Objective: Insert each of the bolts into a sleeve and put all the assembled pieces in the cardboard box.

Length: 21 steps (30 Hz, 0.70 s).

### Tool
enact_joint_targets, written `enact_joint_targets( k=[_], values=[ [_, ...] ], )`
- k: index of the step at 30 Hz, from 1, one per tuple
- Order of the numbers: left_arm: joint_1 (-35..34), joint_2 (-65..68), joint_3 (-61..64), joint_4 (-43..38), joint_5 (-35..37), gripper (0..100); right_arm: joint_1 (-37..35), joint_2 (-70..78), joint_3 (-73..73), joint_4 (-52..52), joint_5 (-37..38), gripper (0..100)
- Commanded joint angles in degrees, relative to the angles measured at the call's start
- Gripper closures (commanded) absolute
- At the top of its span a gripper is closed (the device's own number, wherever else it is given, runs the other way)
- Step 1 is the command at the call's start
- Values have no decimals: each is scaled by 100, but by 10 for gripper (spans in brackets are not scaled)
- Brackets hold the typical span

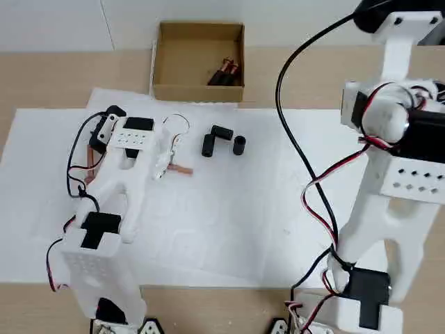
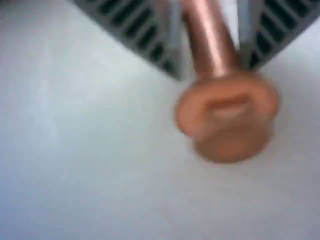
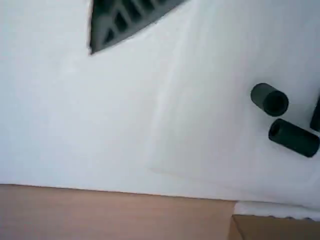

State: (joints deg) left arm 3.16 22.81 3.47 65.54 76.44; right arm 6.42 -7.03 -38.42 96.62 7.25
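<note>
My left gripper [image 2: 210, 67] is shut on the shaft of a copper bolt [image 2: 226, 117], whose flat head hangs just over the white sheet. In the high view this gripper [image 1: 167, 158] sits left of centre with the bolt [image 1: 183, 170] sticking out towards the right. Three black sleeves [image 1: 208, 145] [image 1: 222, 132] [image 1: 239, 145] lie a short way right of it. All three sleeves [image 3: 270, 99] [image 3: 294, 137] appear in the right wrist view, far from my right gripper [image 3: 125, 20]. The cardboard box [image 1: 167, 59] at the back holds assembled pieces [image 1: 224, 72].
A white sheet [image 1: 229, 223] covers the wooden table. Another copper bolt [image 1: 91, 158] lies under my left arm, beside its cables. My right arm [image 1: 393, 160] stands raised at the right edge, with black and red cables trailing across the sheet. A corner of the box [image 3: 275, 227] is visible.
</note>
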Motion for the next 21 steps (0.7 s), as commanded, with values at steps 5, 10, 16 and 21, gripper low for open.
enact_joint_targets(
  k=[5,10,16,21],
  values=[
    [202,-88,-13,-18,-413,994,57,-189,9,4,53,816],
    [448,-176,-233,457,-2101,994,57,-207,9,4,53,816],
    [264,-703,-1270,2057,-5046,994,57,-198,9,4,53,816],
    [-62,-721,-1253,2356,-7156,994,57,-189,9,4,53,816]
  ],
)
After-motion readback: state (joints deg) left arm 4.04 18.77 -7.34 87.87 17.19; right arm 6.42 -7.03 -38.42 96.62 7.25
